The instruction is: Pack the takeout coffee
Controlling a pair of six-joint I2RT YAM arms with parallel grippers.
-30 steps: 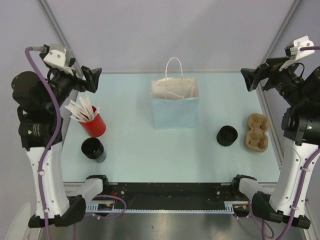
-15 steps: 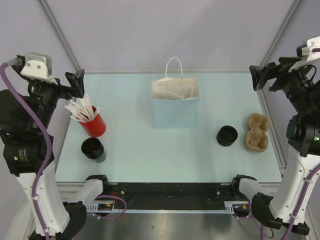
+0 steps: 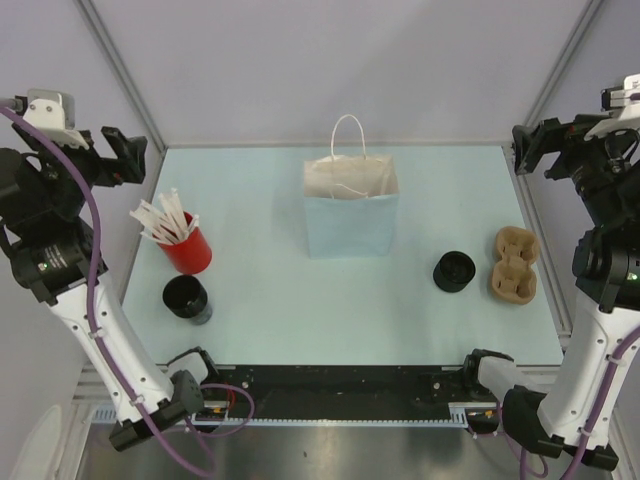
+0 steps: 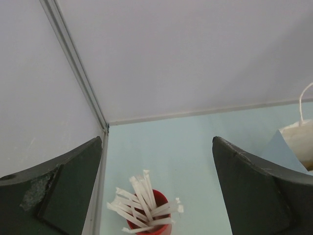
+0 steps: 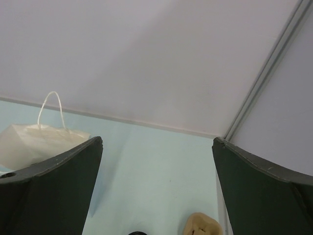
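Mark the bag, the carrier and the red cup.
bag (image 3: 350,228), top view, blue front face.
carrier (image 3: 513,265), top view, between its two wells.
red cup (image 3: 190,254), top view, side wall.

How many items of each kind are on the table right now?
Black cups: 2
Red cup of straws: 1
Pale-blue paper bag: 1
Brown pulp carrier: 1
Total: 5

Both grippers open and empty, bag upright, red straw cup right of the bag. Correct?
Not quite. The top view shows the red straw cup left of the bag, not right. The rest holds: left gripper and right gripper open and empty, bag upright.
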